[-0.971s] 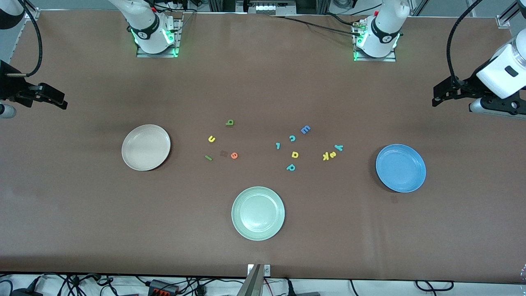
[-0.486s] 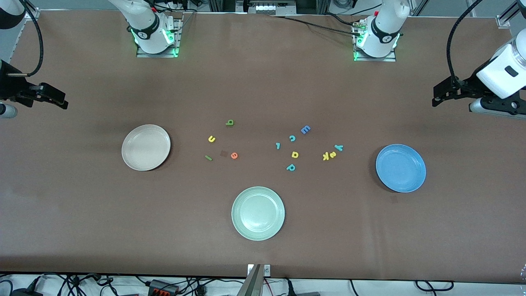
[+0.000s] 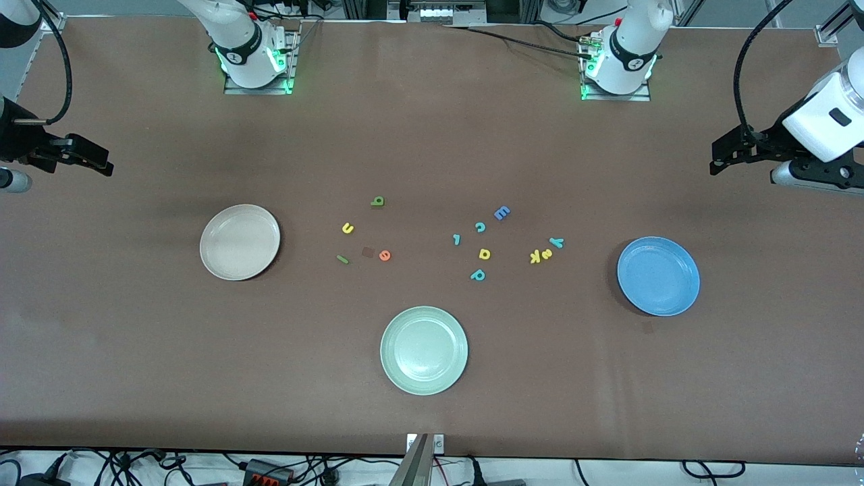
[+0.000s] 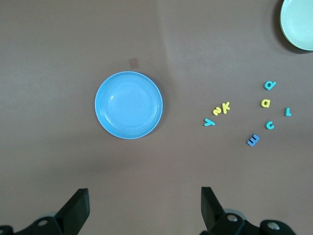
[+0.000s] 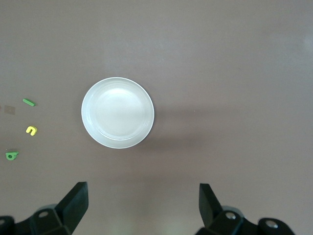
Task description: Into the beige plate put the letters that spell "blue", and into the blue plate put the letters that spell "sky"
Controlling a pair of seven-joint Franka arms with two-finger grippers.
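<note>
On the brown counter, the beige plate lies toward the right arm's end and the blue plate toward the left arm's. A pale green plate sits nearest the camera. Small foam letters lie scattered between the plates. Both claws hang open over the counter's ends.

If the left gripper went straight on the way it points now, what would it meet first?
Probably bare table. The left gripper, open and empty, points down with the blue plate ahead of its fingers rather than squarely between them, though depth is unclear.
</note>
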